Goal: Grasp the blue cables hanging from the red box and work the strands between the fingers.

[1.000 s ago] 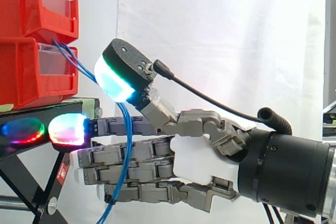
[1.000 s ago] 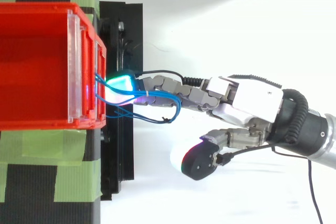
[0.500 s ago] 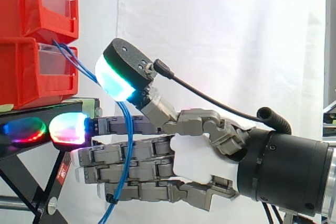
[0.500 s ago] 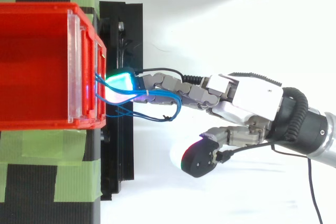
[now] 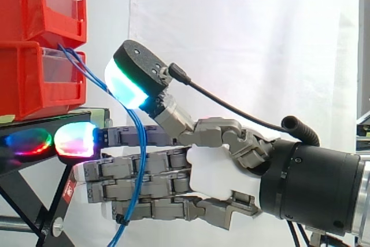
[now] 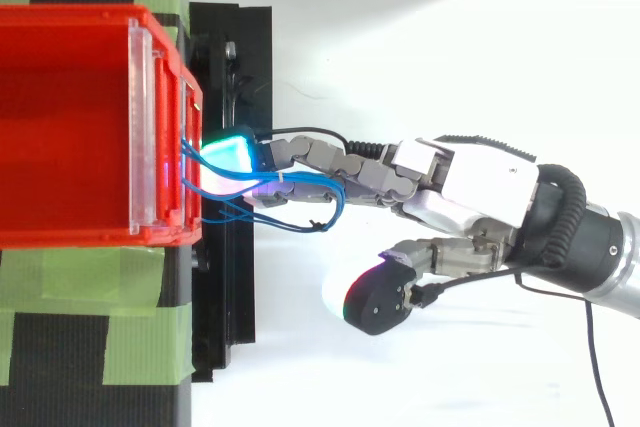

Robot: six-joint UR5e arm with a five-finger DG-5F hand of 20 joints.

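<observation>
Far left, atop a black stand (image 5: 26, 198): the red box (image 5: 34, 79), spilling blue cables (image 5: 140, 154) over its front lip. Droop rightward and down in loose loops across the flat of the robot hand (image 5: 219, 174), through the gap below the raised thumb (image 5: 130, 82). Reaches in level from the right, fingers straight and packed side by side, glowing fingertips (image 5: 75, 141) close up to the stand just beneath the box, apparently to seat the strands well back along the fingers. Pinches nothing: spread wide at the thumb, with the strands merely lying against the fingers. Looks poised for the thumb to fold in and trap them for rolling.
</observation>
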